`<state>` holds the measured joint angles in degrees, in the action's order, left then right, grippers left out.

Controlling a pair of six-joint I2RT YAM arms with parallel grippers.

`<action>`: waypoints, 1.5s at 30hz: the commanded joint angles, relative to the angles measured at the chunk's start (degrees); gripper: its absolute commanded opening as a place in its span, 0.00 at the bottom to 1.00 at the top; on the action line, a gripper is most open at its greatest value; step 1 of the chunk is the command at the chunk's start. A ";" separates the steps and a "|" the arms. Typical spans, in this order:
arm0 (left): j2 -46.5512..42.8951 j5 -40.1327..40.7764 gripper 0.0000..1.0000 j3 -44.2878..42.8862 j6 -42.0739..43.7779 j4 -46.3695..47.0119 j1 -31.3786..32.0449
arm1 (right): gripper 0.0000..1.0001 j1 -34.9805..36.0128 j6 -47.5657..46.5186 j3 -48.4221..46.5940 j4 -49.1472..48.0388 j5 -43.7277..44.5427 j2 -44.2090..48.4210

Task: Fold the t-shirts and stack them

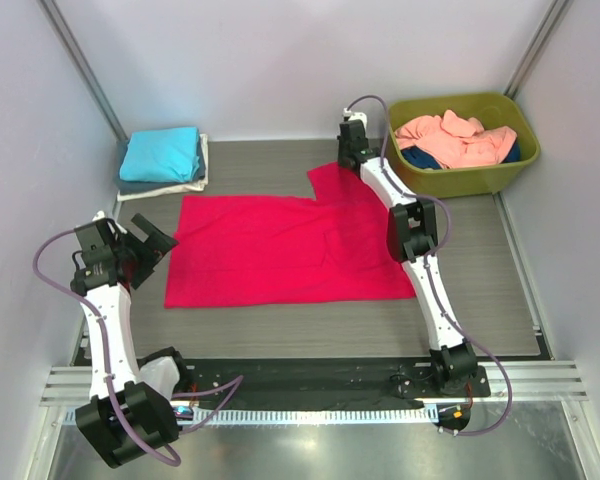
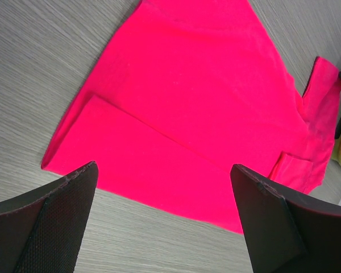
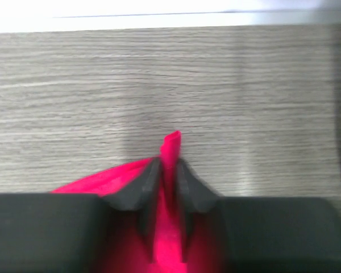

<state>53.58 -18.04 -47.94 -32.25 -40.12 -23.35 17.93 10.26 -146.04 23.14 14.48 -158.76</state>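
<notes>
Cloth stands pinched between the fingers of the right gripper [image 3: 170,165], which is clamped on a raised fold at the far right corner of the crimson-pink t-shirt [image 1: 270,250]. That looks like a sleeve, though the overhead view does not settle it. The rest of the shirt lies spread flat on the table [image 1: 280,330], with 1 narrow flap already turned over along its near side. The left gripper [image 1: 158,238] hovers just beside the left edge with its jaws wide apart, holding nothing.

The step in hand looks like folding the far side in over the body. To do it well, the right arm should lift the corner only enough to clear the cloth below. It should then carry it toward the middle on a line square to the shirt's long edge, so the crease comes out straight. The grip is on a thin tongue of fabric, so a fast pull could slip it free or drag the whole shirt. The left gripper could press or hold the left edge to anchor it.

A folded stack [image 1: 160,155], turquoise on top, sits at the far left, near the shirt's far left corner. The olive-green tub [image 1: 460,180] at the far right holds a salmon-pink t-shirt [image 1: 455,140] over a dark blue one [image 1: 417,157], so most of the task seems to remain.
</notes>
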 commanded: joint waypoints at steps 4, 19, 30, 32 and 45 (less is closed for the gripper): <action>-0.94 -0.50 1.00 0.13 1.14 1.09 0.24 | 0.01 0.35 -0.94 1.28 2.62 -0.68 1.07; 17.40 13.01 0.90 -9.24 -7.21 10.85 9.53 | 0.01 5.27 10.20 41.68 -9.83 -10.61 37.97; 43.68 31.21 0.64 -23.16 -5.20 22.15 18.34 | 0.01 6.85 18.12 74.98 -24.78 -19.83 60.48; 46.51 31.14 0.63 -23.95 -4.84 24.63 18.69 | 0.01 7.11 18.56 77.73 -25.24 -20.28 64.51; 57.42 33.60 0.61 -27.28 -1.86 32.75 19.75 | 0.01 7.20 17.60 92.50 -25.16 -20.90 79.12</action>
<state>110.37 12.58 -71.24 -35.59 -10.26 -3.40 24.80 27.68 -56.10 0.27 -6.00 -83.66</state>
